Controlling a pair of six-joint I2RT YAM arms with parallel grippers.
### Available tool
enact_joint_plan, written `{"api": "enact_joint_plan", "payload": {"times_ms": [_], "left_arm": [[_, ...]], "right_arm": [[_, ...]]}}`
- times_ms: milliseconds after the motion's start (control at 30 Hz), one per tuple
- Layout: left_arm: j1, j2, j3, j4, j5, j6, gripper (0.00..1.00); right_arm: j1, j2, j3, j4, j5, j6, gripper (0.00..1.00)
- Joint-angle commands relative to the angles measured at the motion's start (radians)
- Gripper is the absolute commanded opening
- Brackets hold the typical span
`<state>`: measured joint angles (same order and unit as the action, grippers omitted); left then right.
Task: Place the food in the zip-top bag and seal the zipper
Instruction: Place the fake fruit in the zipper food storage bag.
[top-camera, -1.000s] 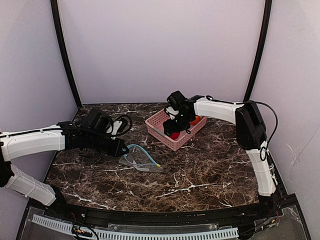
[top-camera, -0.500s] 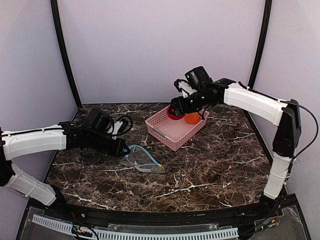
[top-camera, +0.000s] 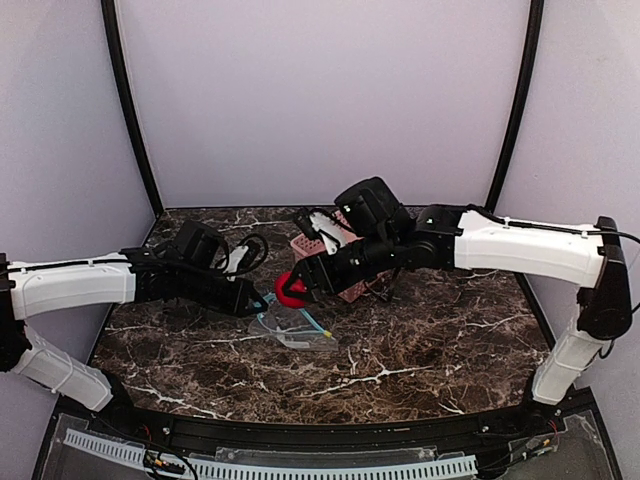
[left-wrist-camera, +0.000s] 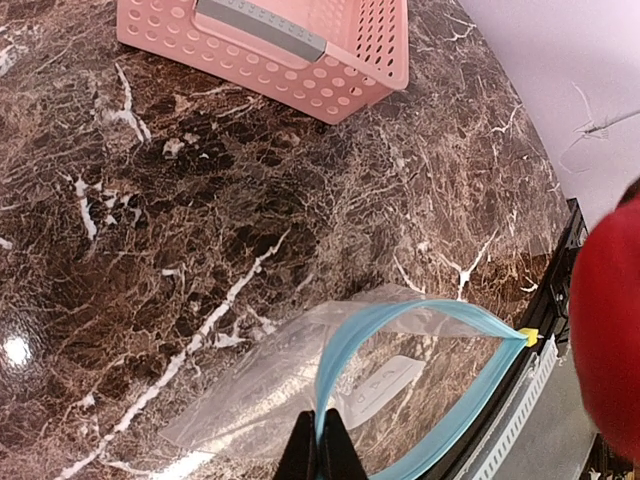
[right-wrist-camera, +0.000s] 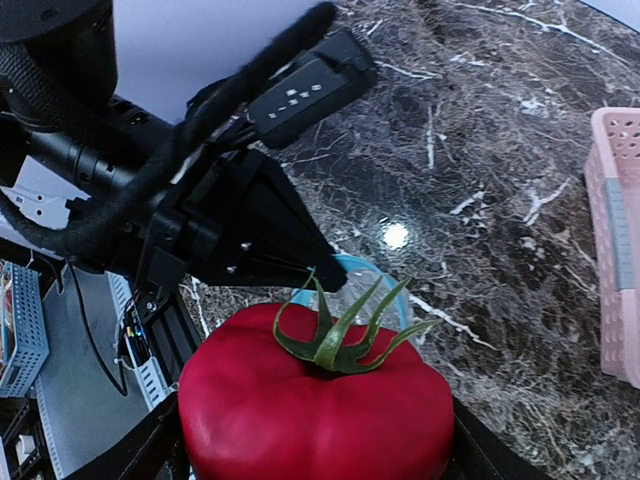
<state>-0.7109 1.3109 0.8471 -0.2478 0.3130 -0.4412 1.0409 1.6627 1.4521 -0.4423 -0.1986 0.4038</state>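
The left gripper was pinched shut on one lip of the zip-top bag, which lay on the table. It lifted the teal zipper so the mouth gaped toward the other arm. The right gripper had its jaws clamped around the red tomato, held close by that opening, evidently ready to go in. The pink basket sat well apart behind.

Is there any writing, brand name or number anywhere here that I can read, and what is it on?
Nothing here reads clearly.
On the zip-top bag, the white label: print too blurred to read.
On the left arm's black housing, white marks: too small to read.
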Motion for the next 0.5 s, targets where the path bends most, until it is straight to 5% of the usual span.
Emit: {"api": "enact_joint_plan", "payload": {"times_ms": [0,467], "left_arm": [[0.004,0.002,-0.041,0.031,0.031,-0.012,0.01],[0.004,0.020,-0.068,0.062,0.047,0.008,0.01]], "right_arm": [[0.053,0.058,0.004,0.113,-0.017,0.058,0.58],[0.082,0.180,-0.015,0.151,0.049,0.150,0.56]]}}
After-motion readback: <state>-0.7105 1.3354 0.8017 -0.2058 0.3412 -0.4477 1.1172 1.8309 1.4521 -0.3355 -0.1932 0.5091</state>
